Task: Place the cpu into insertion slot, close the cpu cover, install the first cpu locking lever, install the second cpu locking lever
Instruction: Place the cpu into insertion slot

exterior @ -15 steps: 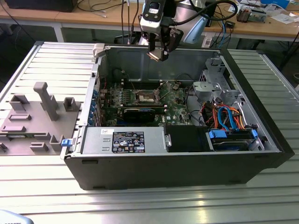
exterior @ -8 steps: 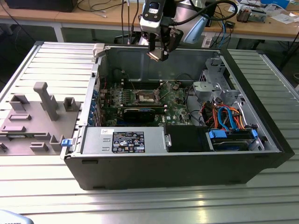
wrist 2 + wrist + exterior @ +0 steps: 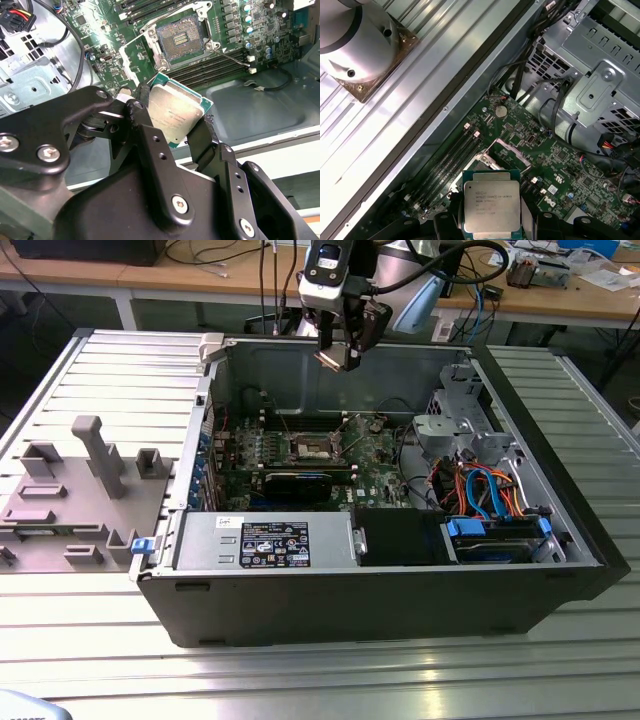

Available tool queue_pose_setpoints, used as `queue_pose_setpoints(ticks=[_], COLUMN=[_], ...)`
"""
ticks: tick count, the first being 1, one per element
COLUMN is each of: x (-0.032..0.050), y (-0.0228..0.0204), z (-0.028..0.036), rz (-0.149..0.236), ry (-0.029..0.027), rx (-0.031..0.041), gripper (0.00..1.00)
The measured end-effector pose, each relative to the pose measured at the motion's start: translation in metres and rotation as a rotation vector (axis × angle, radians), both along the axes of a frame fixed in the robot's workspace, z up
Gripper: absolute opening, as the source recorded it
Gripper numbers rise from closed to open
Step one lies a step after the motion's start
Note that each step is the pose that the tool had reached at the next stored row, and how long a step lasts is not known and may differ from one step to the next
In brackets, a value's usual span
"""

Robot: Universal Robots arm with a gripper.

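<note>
While the cpu (image 3: 491, 206) hangs well above the green motherboard (image 3: 372, 455), the gripper (image 3: 172, 119) pinches it by two opposite edges, jaws closed just to the chip's width; the insertion slot (image 3: 179, 39) lies uncovered below, well apart from it, inside the open computer case (image 3: 400, 605); a clean placement likely demands keeping the chip level, squaring it to that slot, and lowering straight down, never sliding sideways.

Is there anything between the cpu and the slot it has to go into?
Nothing visible. The cpu hangs over the motherboard, and the slot lies uncovered, contacts showing, with only open air between them.
</note>
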State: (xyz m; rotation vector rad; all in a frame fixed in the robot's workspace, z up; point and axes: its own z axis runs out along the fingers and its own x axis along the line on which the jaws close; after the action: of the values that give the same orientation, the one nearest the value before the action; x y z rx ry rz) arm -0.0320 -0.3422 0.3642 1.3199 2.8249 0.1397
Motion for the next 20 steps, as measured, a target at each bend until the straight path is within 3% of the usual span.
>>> queue_pose_setpoints(ticks=[20], x=[0.0], y=[0.0], z=[0.0], rz=[-0.013], ry=[0.0], rx=[0.0], gripper=[0.55])
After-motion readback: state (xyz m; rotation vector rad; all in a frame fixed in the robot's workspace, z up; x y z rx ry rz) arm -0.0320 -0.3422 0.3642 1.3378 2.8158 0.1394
